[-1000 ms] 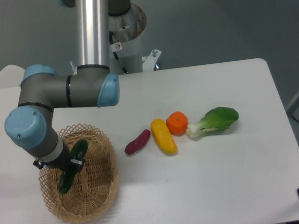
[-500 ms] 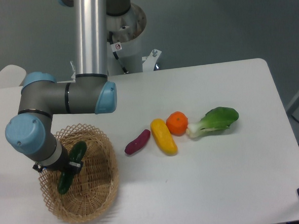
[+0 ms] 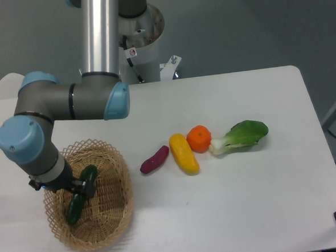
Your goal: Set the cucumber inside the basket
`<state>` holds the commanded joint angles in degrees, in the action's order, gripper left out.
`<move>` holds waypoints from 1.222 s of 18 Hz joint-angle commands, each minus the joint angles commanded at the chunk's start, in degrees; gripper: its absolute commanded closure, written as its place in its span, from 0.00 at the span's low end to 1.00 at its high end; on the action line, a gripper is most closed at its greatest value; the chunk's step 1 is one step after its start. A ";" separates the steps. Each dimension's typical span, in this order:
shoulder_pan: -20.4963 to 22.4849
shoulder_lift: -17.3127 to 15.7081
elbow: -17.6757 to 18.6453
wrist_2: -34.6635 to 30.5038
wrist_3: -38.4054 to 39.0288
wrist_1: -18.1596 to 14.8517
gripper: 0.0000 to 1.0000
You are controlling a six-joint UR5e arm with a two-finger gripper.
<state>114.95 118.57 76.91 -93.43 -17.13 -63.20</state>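
The dark green cucumber (image 3: 82, 194) lies tilted inside the tan wicker basket (image 3: 114, 220) at the table's front left. Its upper end points to the back right and its lower end sits near the basket floor. My gripper (image 3: 79, 187) reaches down into the basket from the left, and its black fingers (image 3: 75, 186) stand open over the cucumber's middle. The gripper is wide open. The grey wrist and blue joint cap (image 3: 21, 140) hang over the basket's left rim and hide part of it.
Right of the basket, a row lies on the white table: a small purple piece (image 3: 154, 159), a yellow vegetable (image 3: 183, 153), an orange (image 3: 199, 138) and a leafy bok choy (image 3: 240, 136). The arm's metal column (image 3: 101, 33) stands at the back left.
The cucumber has sunk lower into the basket with the fingers now open over it. The wrist and blue joint cap have shifted left and slightly up.
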 joint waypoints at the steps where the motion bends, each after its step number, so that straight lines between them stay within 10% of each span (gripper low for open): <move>1: 0.79 -0.53 -0.79 0.26 -2.71 -0.17 0.00; 22: 24.52 -9.40 -0.45 0.09 -65.81 -9.57 0.00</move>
<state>139.47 109.17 76.46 -93.34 -82.93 -72.77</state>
